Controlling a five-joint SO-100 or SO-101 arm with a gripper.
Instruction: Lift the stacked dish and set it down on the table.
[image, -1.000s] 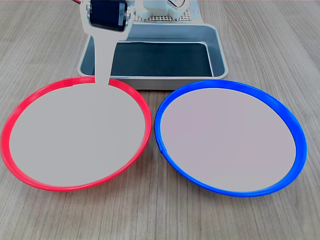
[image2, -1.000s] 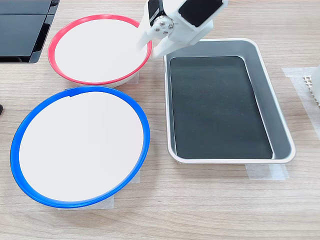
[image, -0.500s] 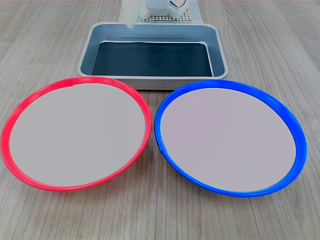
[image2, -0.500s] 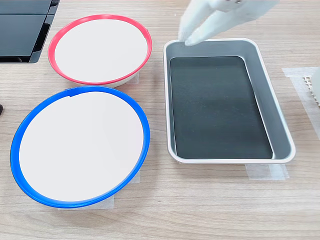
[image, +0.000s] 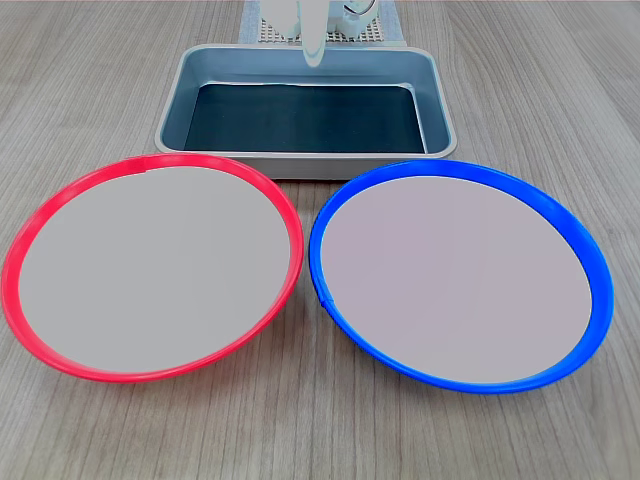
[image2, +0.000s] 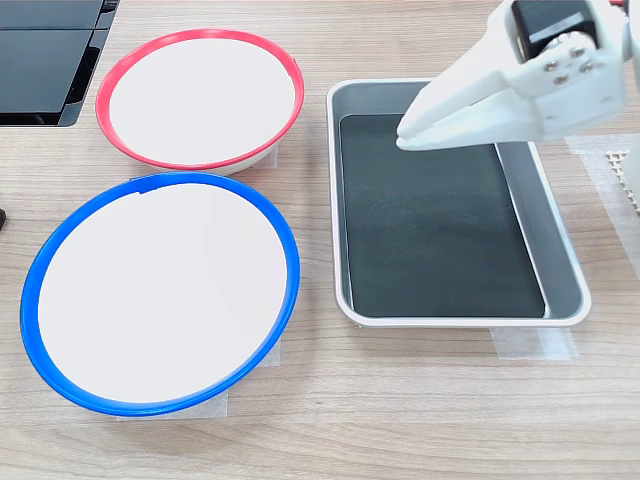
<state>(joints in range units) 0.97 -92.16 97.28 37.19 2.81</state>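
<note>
Red-rimmed dish (image2: 200, 98) is seen flat on the worktop (image2: 400, 400), beside the grey tray (image2: 560, 260). Pincer (image2: 408, 135), apparently pressed together and empty, is now withdrawn over that tray; placement is judged done.

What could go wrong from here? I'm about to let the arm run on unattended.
The gripper hangs well above the grey tray, clear of its walls. The red-rimmed dish and blue-rimmed dish sit nearly touching, so nudging one could shift the other.
</note>
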